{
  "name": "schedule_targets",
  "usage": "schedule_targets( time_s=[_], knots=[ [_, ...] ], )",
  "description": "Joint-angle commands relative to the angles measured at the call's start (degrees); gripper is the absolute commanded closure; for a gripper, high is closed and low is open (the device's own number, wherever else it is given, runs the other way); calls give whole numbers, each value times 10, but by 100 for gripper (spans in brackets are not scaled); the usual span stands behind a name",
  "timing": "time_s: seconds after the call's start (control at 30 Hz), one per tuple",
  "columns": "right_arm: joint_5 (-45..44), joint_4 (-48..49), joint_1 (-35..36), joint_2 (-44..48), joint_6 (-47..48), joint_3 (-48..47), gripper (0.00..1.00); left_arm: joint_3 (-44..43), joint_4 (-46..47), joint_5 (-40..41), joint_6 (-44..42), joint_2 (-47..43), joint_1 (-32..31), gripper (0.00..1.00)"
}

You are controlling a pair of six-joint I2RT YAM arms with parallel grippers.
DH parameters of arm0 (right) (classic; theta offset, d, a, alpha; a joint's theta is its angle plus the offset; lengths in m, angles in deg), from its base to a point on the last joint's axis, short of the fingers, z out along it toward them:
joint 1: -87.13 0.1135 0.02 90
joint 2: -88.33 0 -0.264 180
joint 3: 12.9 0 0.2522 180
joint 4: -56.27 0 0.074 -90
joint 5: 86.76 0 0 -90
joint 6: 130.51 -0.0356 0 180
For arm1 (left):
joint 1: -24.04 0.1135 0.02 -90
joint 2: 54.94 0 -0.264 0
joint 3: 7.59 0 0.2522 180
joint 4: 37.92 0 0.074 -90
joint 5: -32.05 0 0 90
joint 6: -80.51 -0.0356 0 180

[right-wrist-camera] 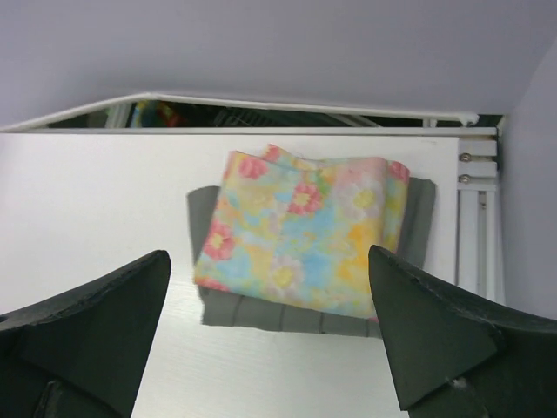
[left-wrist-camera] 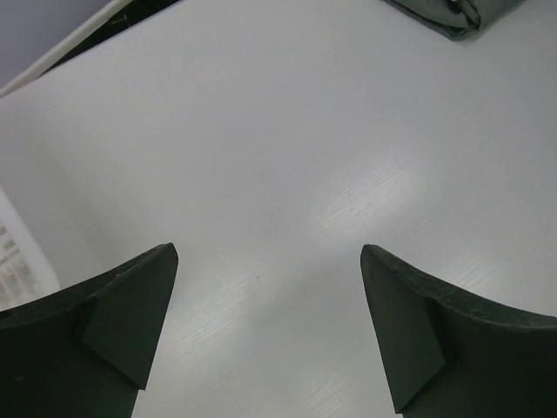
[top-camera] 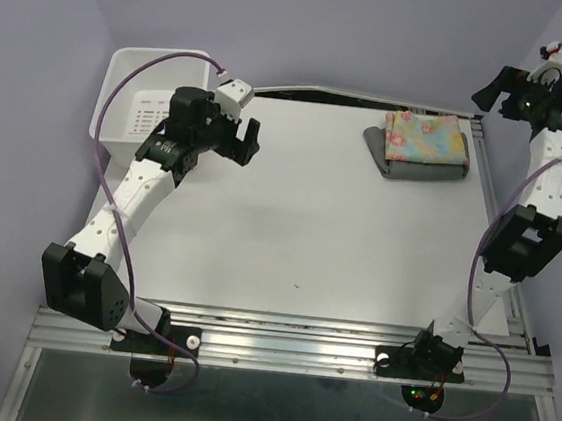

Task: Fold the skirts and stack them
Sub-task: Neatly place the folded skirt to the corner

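The floral pastel skirt [top-camera: 424, 137] lies folded on top of the folded grey skirt [top-camera: 411, 169] at the table's far right. Both show in the right wrist view, the floral skirt [right-wrist-camera: 305, 231] over the grey skirt [right-wrist-camera: 287, 315]. A corner of the grey skirt [left-wrist-camera: 448, 17] shows at the top of the left wrist view. My left gripper [top-camera: 248, 139] is open and empty over the table's left part [left-wrist-camera: 270, 261]. My right gripper [top-camera: 497, 90] is open and empty, raised off the table's far right corner [right-wrist-camera: 270, 270], apart from the stack.
A white plastic bin [top-camera: 136, 105] stands at the far left, just behind my left arm. The table's metal rail [top-camera: 297, 343] runs along the near edge. The right edge has a metal frame [right-wrist-camera: 477, 187].
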Motion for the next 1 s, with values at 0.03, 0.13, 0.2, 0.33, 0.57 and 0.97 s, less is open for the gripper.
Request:
schedule_targets(
  time_s=[0.03,0.13,0.2,0.33,0.57,0.97],
  knots=[
    [56,-18,24,91,-72,89,0,-9,31,37,-6,-22,-3,2],
    [44,23,93,164,-82,214,0,20,49,26,-3,-31,-3,1],
    [21,55,154,216,-75,309,0,61,66,32,-8,-38,-3,1],
    [-21,82,237,283,-56,457,0,94,68,43,-17,-45,-3,2],
    [-70,133,323,332,-46,628,0,185,88,29,-40,-85,-3,1],
    [-108,171,370,385,-51,708,0,231,89,18,-49,-110,-4,1]
  ],
)
